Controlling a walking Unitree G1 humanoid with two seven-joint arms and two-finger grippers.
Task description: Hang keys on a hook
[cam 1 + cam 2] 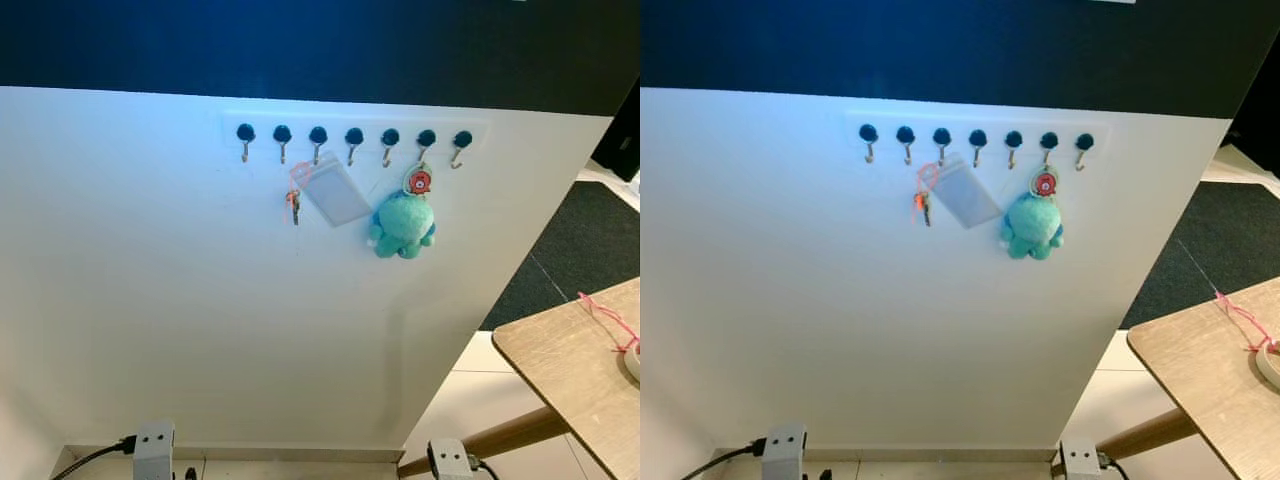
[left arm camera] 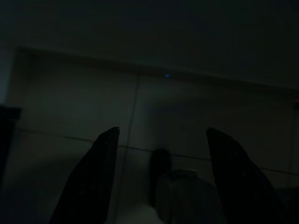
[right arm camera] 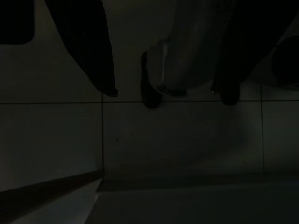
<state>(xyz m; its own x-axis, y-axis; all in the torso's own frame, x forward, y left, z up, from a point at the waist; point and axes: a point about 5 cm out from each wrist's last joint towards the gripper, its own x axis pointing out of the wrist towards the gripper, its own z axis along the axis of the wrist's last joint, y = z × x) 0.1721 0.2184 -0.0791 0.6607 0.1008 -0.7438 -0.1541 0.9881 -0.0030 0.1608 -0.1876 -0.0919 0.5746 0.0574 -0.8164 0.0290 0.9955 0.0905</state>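
A row of several dark-knobbed hooks (image 1: pixel 353 138) runs across a white wall panel (image 1: pixel 200 300). From the third hook hang a small set of keys (image 1: pixel 294 205) on an orange-red loop and a clear card holder (image 1: pixel 335 188). A teal plush toy (image 1: pixel 402 224) with a round tag hangs two hooks from the right end. Both arms hang idle low down. In the dark left wrist view, my left gripper (image 2: pixel 162 131) is open over floor tiles. My right gripper (image 3: pixel 169 94) is open too, with nothing between its fingers.
A wooden table (image 1: pixel 570 375) juts in at the lower right with a pink cord (image 1: pixel 608 318) lying on it. A dark mat (image 1: pixel 570 255) lies on the floor beyond the panel's right edge. Pale floor tiles run below the wall.
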